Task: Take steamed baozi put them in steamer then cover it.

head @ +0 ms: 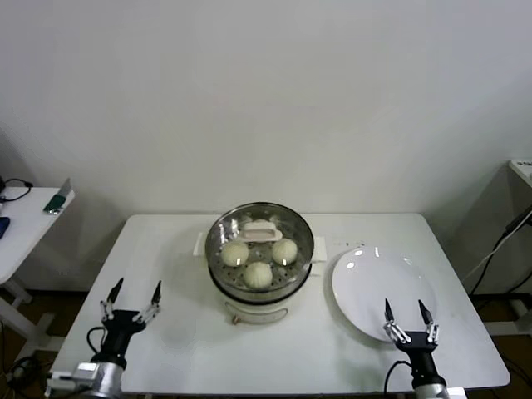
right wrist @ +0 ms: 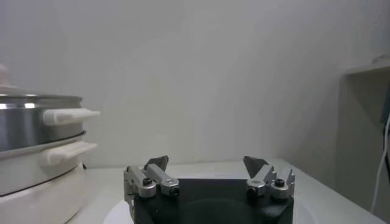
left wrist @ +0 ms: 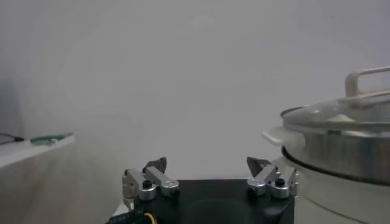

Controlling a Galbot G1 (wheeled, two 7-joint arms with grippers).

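baozi (head: pixel 258 274): three I can count, maybe a fourth hidden behind, sitting inside the steamer (head: pixel 259 293) mid-table, under glass
cover (head: pixel 260 237): already on, handle up, so the job looks basically done to me
left gripper (head: pixel 131 305): raised at the near left table edge, fingers spread wide, nothing in them
right gripper (head: pixel 408 322): same deal near right, wide and empty, over the plate's near rim
plate (head: pixel 366 283): bare, just right of the steamer
table (head: pixel 166 249): plain white
room: blank pale wall, a side table (head: pixel 25 218) off to the left

You've got a white table (head: pixel 166 249) with the steamer (head: pixel 259 258) sitting mid-table, and a white plate (head: pixel 374 291) just beside the steamer on its right.
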